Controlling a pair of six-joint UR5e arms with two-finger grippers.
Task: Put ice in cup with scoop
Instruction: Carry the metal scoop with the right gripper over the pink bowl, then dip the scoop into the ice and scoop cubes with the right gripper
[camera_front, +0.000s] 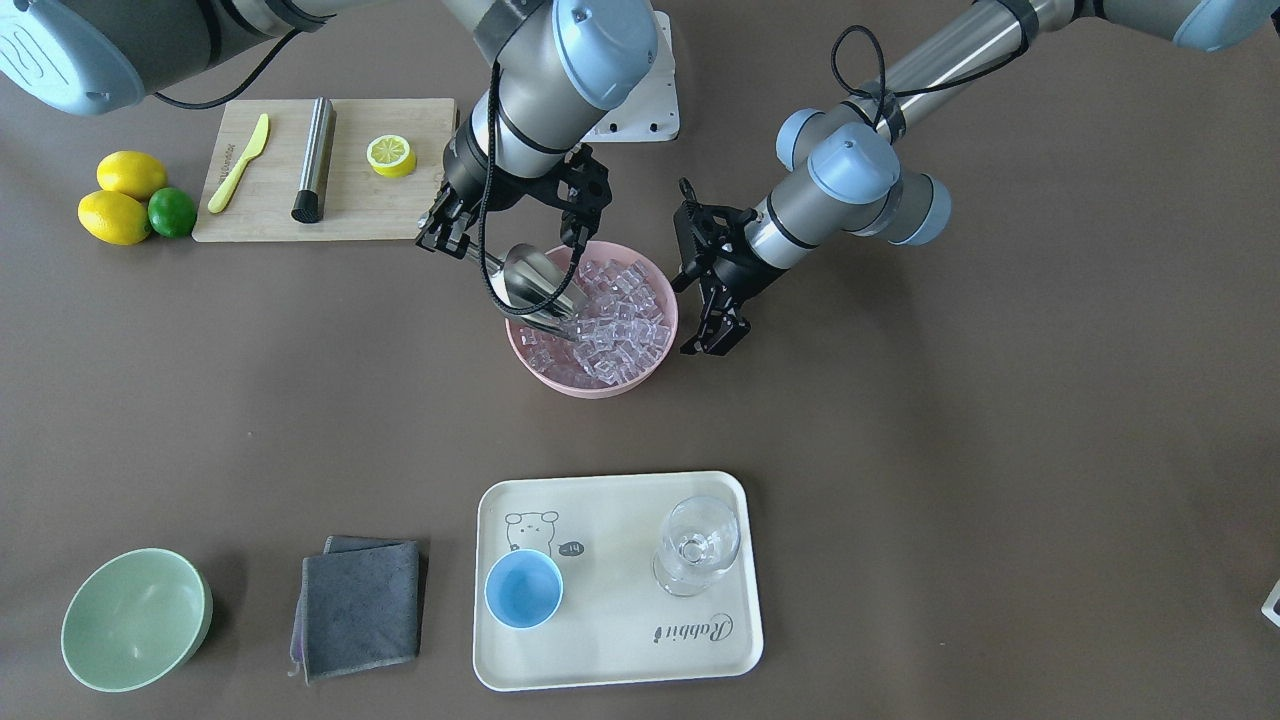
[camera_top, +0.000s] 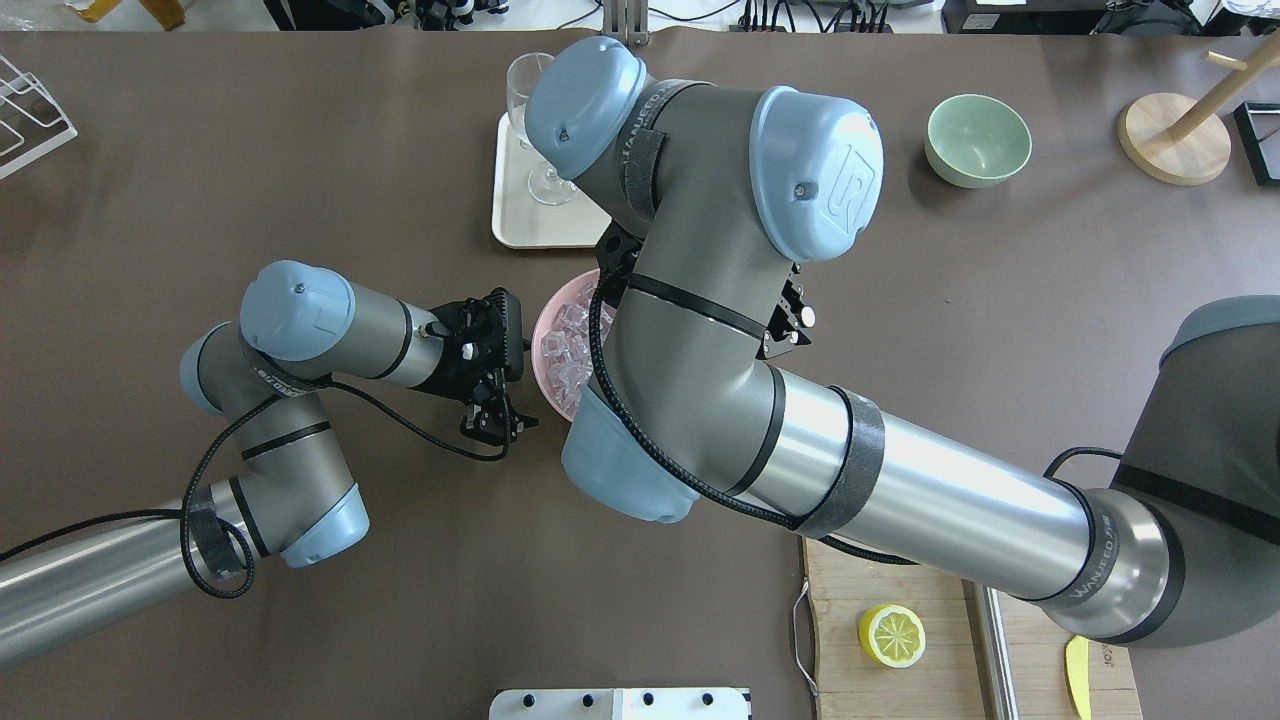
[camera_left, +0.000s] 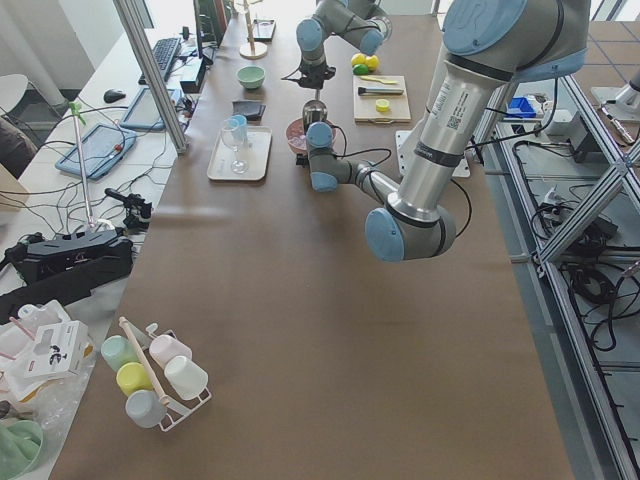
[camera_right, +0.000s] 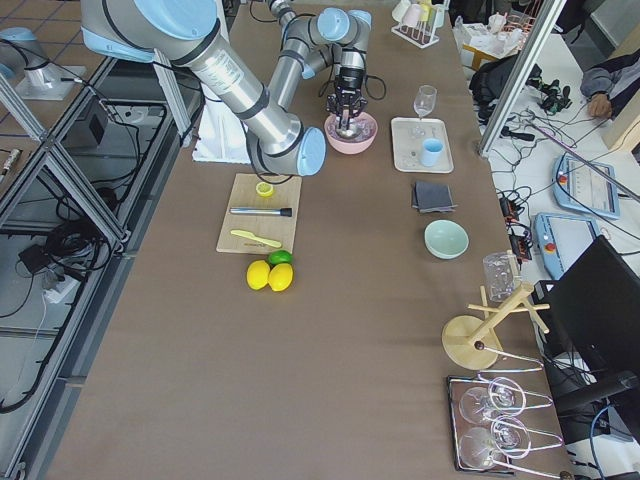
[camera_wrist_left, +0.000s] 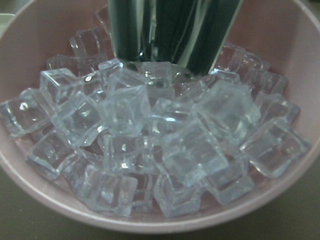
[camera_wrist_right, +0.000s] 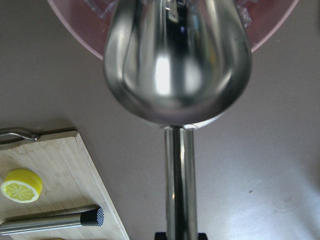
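Note:
My right gripper is shut on the short handle of the silver scoop. The scoop's bowl is tipped down into the ice in a pink bowl. The right wrist view shows the scoop's rounded back over the pink rim. My left gripper hangs open and empty just beside the pink bowl. Its wrist view shows the ice cubes with the scoop's tip among them. The light-blue cup stands empty on a cream tray, well away from both grippers.
A clear stemmed glass shares the tray. A grey cloth and a pale green bowl lie beside it. A cutting board holds a steel cylinder, a yellow knife and a lemon half. Lemons and a lime lie next to it.

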